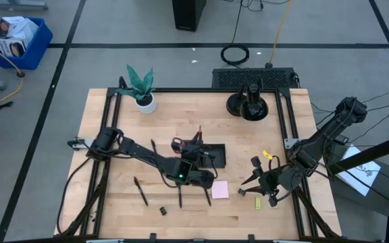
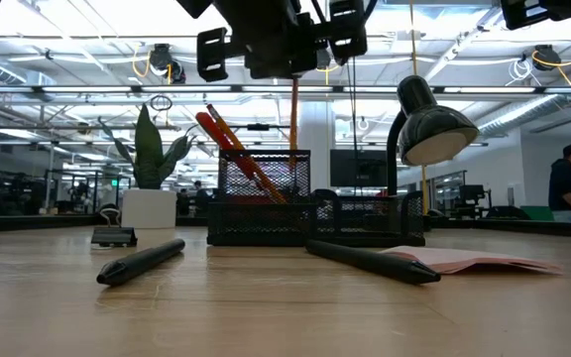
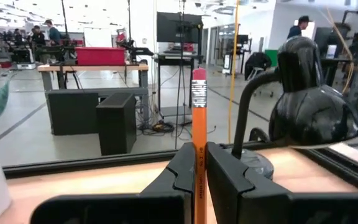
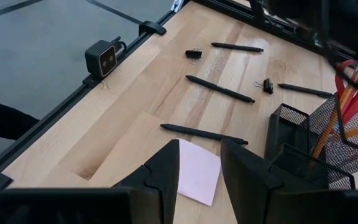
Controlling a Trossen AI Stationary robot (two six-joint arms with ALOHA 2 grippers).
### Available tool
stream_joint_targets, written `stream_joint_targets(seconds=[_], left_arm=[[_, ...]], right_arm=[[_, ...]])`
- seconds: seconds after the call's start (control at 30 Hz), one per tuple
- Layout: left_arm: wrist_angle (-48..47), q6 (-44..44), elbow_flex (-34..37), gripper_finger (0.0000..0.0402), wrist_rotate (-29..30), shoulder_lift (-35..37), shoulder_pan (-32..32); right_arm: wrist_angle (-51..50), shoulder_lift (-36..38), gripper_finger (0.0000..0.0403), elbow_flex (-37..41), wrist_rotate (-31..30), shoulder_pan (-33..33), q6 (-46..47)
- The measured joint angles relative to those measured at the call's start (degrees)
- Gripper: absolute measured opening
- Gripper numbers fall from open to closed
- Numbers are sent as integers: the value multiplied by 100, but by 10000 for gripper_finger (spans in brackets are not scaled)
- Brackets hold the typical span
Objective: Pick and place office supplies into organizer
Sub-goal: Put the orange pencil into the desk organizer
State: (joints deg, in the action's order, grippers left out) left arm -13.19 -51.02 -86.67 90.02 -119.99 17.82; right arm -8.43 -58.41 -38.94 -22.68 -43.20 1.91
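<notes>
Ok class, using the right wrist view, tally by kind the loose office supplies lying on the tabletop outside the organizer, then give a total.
black pens: 4
binder clips: 2
pink sticky-note pad: 1
Total: 7

A black desk lamp [image 3: 312,109] is standing just beyond the fingers on the table [image 1: 113,202]. A potted plant [image 1: 142,90] is sitting well apart, near a far corner.
</notes>
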Motion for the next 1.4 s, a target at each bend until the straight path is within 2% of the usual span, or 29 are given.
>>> stream_joint_targets(seconds=[1.4], left_arm=[[138,482,9,26,-560,-174,140]], right_arm=[[-2,2,112,0,20,0,111]])
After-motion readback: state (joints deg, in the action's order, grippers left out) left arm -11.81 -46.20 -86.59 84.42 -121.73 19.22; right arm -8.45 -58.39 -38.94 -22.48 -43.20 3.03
